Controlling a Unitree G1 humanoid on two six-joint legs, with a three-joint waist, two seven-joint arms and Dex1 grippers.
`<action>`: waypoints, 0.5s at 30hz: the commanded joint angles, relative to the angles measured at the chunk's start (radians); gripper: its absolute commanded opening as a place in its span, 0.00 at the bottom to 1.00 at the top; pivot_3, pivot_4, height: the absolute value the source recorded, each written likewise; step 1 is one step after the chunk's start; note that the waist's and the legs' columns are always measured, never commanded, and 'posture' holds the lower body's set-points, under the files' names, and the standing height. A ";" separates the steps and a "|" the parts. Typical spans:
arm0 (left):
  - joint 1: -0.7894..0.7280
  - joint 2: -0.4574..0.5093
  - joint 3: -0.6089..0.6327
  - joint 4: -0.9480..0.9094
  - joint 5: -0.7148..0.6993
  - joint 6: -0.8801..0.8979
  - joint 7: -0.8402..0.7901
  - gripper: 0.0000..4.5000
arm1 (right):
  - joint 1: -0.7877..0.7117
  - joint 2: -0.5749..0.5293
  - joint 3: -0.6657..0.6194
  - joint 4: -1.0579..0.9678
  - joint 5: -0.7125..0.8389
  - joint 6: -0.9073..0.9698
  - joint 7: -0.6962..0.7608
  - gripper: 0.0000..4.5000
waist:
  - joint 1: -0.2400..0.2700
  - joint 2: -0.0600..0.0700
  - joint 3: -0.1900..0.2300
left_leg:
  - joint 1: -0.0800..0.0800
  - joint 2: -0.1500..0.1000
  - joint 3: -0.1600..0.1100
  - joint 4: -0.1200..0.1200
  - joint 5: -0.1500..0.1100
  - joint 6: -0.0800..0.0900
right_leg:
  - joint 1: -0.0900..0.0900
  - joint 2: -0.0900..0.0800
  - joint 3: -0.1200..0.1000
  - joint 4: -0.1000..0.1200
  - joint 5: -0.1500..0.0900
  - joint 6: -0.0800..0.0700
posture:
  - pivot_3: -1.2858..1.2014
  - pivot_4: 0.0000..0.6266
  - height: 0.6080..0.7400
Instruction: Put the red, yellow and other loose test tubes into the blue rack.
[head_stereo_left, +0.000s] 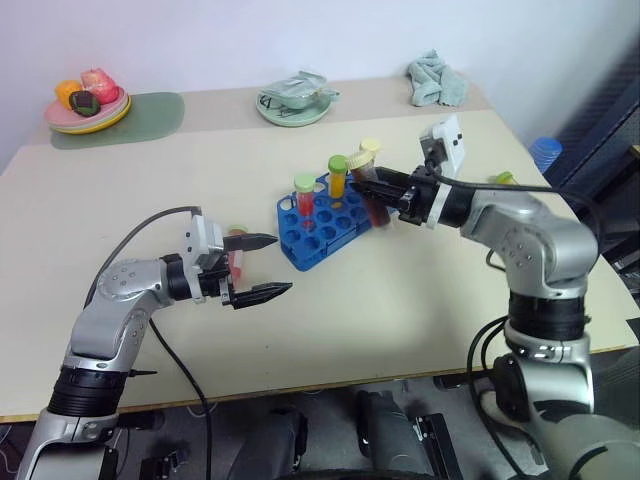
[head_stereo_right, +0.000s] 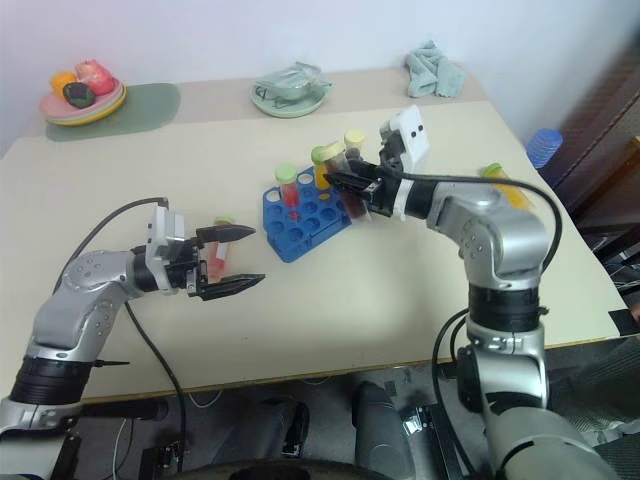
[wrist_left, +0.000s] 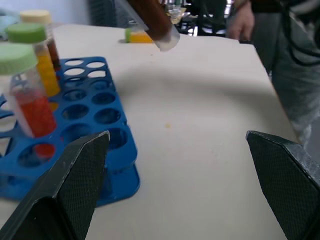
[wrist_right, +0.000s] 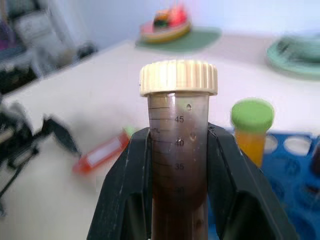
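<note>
Beige table (head_stereo_left: 420, 290); right fingers (wrist_right: 175, 165) clamping brown tube (wrist_right: 178, 150) marked 45, 40, 35; left fingers (wrist_left: 75, 175) spread.

Brown tube (wrist_right: 178, 150) lifted; rack (head_stereo_left: 325, 225) part-filled

The rack (head_stereo_left: 318, 228) is seen as glossy blue plastic. The tube (wrist_right: 178, 150) clamped between the matt black fingers (wrist_right: 127, 190) is clear plastic with printed gradations and a ribbed cream cap. The left gripper's fingers (wrist_left: 70, 185) are shown with a fine woven texture. The table (head_stereo_left: 400, 300) looks smooth and matt. A crumpled cloth (head_stereo_left: 436, 80) appears soft, and the plates (head_stereo_left: 85, 118) glossy.
</note>
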 joint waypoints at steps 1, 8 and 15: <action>-0.008 0.013 0.034 -0.010 -0.018 -0.005 0.000 1.00 | -0.003 0.052 -0.028 0.011 -0.019 -0.211 -0.060 0.18 | -0.004 0.000 0.000 | 0.000 0.000 0.000 0.000 0.000 0.000 | 0.000 0.000 0.000 0.000 0.000 0.000 | 0.52 0.24 1.00; -0.012 0.012 0.048 -0.008 -0.022 0.002 0.009 1.00 | -0.022 0.164 -0.016 0.273 -0.118 -0.645 -0.137 0.18 | -0.007 0.000 0.000 | 0.001 0.000 0.000 0.000 0.000 -0.001 | 0.000 0.001 0.000 0.001 0.000 0.000 | 0.52 0.24 1.00; 0.035 -0.004 0.076 -0.065 -0.033 0.014 0.079 1.00 | -0.110 0.244 -0.060 0.654 -0.135 -1.046 -0.162 0.18 | -0.011 0.001 0.000 | 0.001 0.001 0.000 0.000 0.001 -0.001 | 0.000 0.002 0.000 0.001 0.000 0.000 | 0.52 0.24 1.00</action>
